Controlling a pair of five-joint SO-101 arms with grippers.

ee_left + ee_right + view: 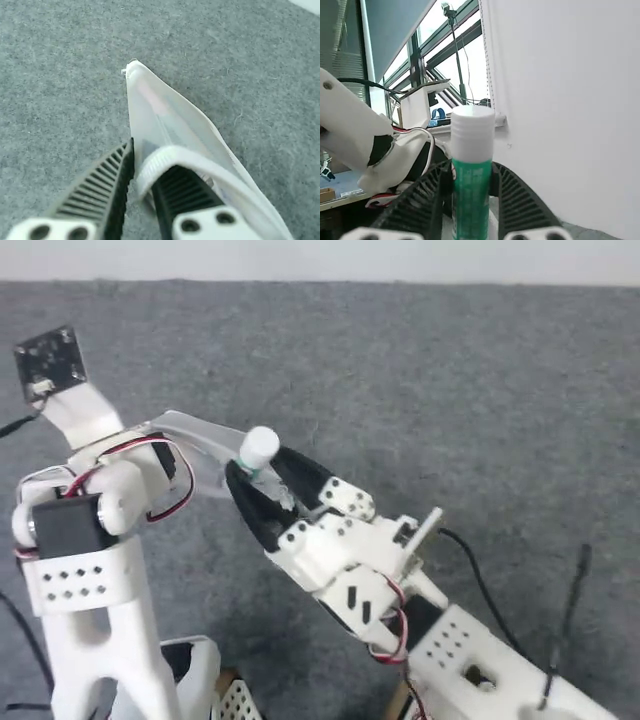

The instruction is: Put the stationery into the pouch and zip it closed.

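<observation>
My right gripper (256, 486) is shut on a green glue stick (260, 449) with a white cap, held upright, cap up, above the grey carpet. In the right wrist view the glue stick (471, 160) stands between the black fingers (517, 200) of the right gripper (471, 172). Just beside it, the translucent white pouch (196, 443) hangs off the floor from my left gripper (172, 466). In the left wrist view the left gripper (146, 161) is shut on the pouch's thick white rim (165, 156), and the pouch body (160, 115) stretches away from it over the carpet.
Grey carpet (450, 390) covers the whole work area. The left arm's white body (85, 570) stands at the near left, and the right arm's base (480, 665) and black cables (480, 585) lie at the near right. A pale wall edge (320, 260) runs along the far side.
</observation>
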